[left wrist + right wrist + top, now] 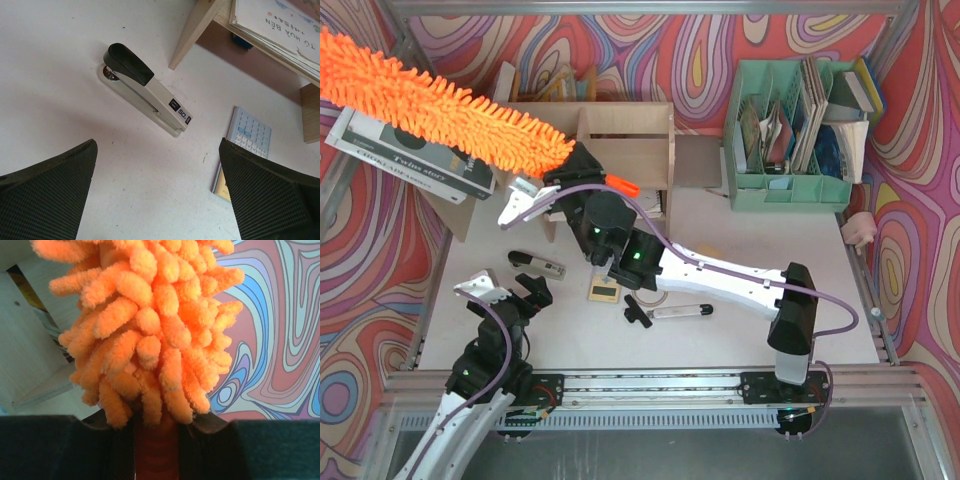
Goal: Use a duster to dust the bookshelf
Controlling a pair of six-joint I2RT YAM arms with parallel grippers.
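Right hand (578, 168) is clamped tight on the duster (440, 105) handle, and the orange fluff stretches far-left over the left side of the bookshelf (632, 138). Left hand (507, 290) hangs with fingers wide apart above the desk (740, 335), stapler (538, 263) just beside it.

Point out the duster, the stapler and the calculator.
duster (440, 110), top external view, on its fluffy orange head.
stapler (152, 100), left wrist view, on its grey body.
calculator (250, 135), left wrist view, on its keypad.
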